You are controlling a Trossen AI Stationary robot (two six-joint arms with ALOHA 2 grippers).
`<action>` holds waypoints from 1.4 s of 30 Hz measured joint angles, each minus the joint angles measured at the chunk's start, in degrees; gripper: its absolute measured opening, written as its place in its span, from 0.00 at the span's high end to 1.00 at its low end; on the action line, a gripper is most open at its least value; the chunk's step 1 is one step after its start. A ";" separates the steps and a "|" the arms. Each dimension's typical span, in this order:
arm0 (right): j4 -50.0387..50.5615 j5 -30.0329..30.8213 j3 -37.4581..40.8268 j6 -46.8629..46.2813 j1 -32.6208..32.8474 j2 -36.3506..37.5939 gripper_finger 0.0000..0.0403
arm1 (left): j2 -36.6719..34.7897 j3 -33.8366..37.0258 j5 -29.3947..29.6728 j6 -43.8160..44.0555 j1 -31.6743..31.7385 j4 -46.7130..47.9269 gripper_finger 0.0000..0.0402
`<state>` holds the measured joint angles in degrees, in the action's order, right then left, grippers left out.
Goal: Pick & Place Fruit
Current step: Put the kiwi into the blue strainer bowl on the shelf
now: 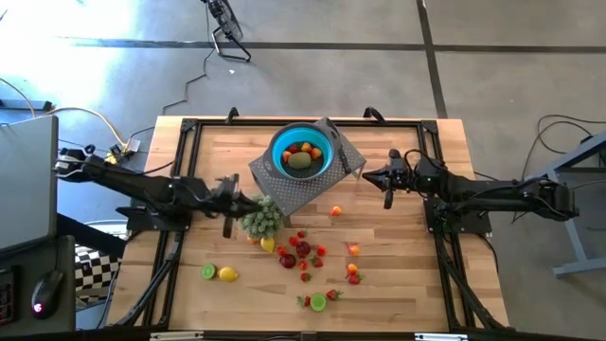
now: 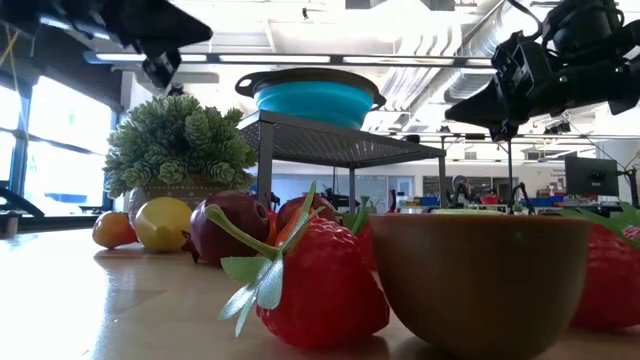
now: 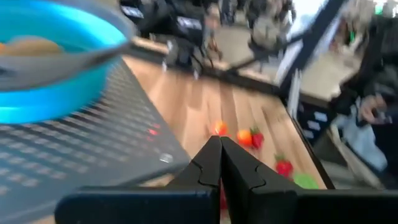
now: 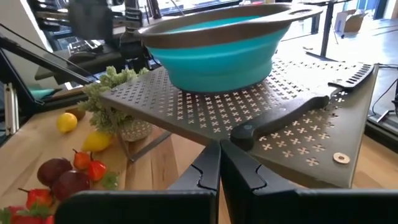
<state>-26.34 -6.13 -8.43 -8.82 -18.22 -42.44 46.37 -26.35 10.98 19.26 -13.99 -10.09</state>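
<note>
Fruit [image 1: 301, 248] is lying scattered on the wooden table [image 1: 407, 275], mostly in a loose cluster in front of the perforated metal stand [image 1: 308, 185]; a lemon [image 1: 228, 274] and lime half [image 1: 207, 272] are sitting apart toward the left arm's side, and a few small orange and red pieces [image 1: 353, 273] toward the right arm's side. Some fruit is already sitting in the blue bowl [image 1: 303, 150] on top of the stand. A small potted plant [image 1: 262, 217] is standing just beside the cluster, near the stand's corner.

Left gripper [image 1: 230, 197] is hanging near the plant, fingers pressed together, holding nothing. Right gripper [image 1: 386, 180] is hovering beside the stand's other edge, also clenched and empty.

Risks, as I'm judging them:
- Both grippers are clenched; descending like this would just be shoving the fruit, and the round pieces would probably roll off toward the table edge.
- Pieces in the cluster are touching each other, so a grab there could be pinching two or knocking neighbours away.
- Left arm is close to the plant; a reach toward the cluster could be tipping it.
- A black-handled knife [image 4: 292, 115] is lying on the stand next to the bowl; a drop-off path passing low over the stand could be sweeping it off or nudging the bowl.
- Both arms reaching for the middle at once could be colliding.
</note>
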 joint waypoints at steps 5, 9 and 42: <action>0.52 -1.02 0.00 -0.17 0.00 -0.06 0.99 | 8.01 -10.41 1.36 0.55 -5.22 10.56 1.00; 0.50 -1.64 0.00 -0.13 0.00 -0.06 0.99 | 11.73 -19.71 2.59 2.07 -8.13 23.90 1.00; 0.91 -1.29 -0.02 -3.66 0.01 -0.11 0.99 | 14.06 -26.83 14.78 40.46 -40.09 70.01 1.00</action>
<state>-25.43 -7.42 -8.45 -12.49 -18.21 -42.54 60.42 -53.18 25.76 59.72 -54.08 59.92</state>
